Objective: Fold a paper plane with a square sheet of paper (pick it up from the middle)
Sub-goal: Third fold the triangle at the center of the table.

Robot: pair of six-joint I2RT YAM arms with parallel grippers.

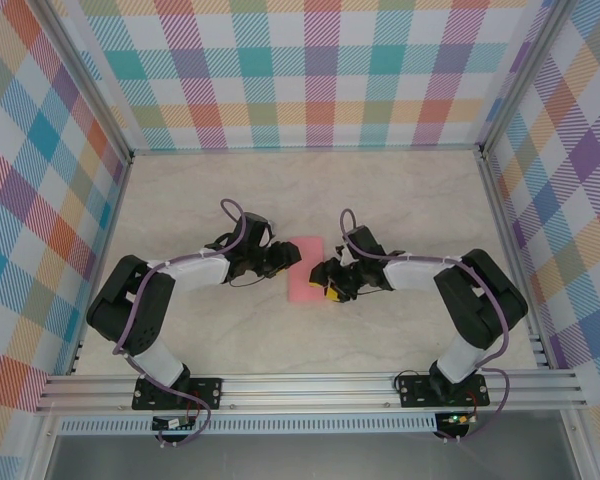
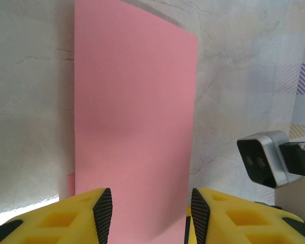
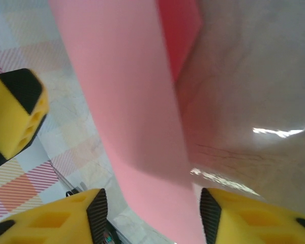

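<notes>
At mid-table, left gripper point(image 1: 290, 257) and right gripper point(image 1: 327, 282) flank the sheet point(image 1: 306, 268).

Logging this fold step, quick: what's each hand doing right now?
Left hand: open, straddling the thin salmon-pink paper sheet, not clamping it.
Right hand: open, the same sheet running through its gap.

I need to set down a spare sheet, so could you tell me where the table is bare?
Bare: the table beyond the paper sheet, up to the back wall, and the near patch between the arms, before the rail. Crowded: the centre, where the left pincer and right pincer sit at its edges.
</notes>
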